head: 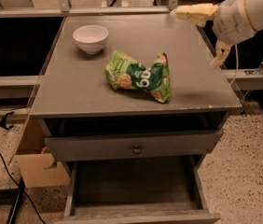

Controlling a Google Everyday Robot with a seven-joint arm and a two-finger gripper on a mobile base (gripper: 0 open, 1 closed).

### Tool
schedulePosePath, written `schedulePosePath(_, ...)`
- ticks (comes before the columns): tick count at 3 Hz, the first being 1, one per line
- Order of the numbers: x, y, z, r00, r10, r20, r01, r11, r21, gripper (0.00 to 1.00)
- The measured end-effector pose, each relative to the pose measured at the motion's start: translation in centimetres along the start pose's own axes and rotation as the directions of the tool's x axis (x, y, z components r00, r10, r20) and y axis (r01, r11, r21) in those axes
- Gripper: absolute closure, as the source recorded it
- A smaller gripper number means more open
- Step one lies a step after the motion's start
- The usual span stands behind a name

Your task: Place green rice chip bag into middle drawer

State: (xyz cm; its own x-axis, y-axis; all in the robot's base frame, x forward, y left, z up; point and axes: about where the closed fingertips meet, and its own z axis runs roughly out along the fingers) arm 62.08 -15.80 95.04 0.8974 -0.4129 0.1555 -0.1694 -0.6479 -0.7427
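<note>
The green rice chip bag (140, 77) lies crumpled on the grey cabinet top (187, 73), near its middle. My gripper (195, 38) hovers above the back right corner of the top, up and to the right of the bag and apart from it. It is open and empty, with one yellowish finger (194, 12) pointing left and the other (218, 55) pointing down. The middle drawer (136, 181) is pulled out low at the front of the cabinet, and its flat grey floor is bare.
A white bowl (90, 38) stands at the back left of the top. A shut drawer front with a small round knob (135, 149) sits above the open drawer. A cardboard box (38, 164) and black cables (1, 146) are on the floor at the left.
</note>
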Motion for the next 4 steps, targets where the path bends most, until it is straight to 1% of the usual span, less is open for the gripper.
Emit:
schedulePosePath(1, -0.5, 0.7, 1.4, 0.999, 0.000, 0.045, -0.003, 0.9983, 0.058, 0.00)
schedulePosePath(2, -1.1, 1.1, 2.8, 0.996, -0.016, 0.087, 0.006, 0.9934, 0.115, 0.00)
schedulePosePath(3, -1.5, 1.2, 3.5, 0.993, -0.035, 0.109, 0.018, 0.9878, 0.154, 0.00)
schedulePosePath(4, -2.1, 1.2, 4.0, 0.991, -0.047, 0.124, 0.024, 0.9831, 0.182, 0.00)
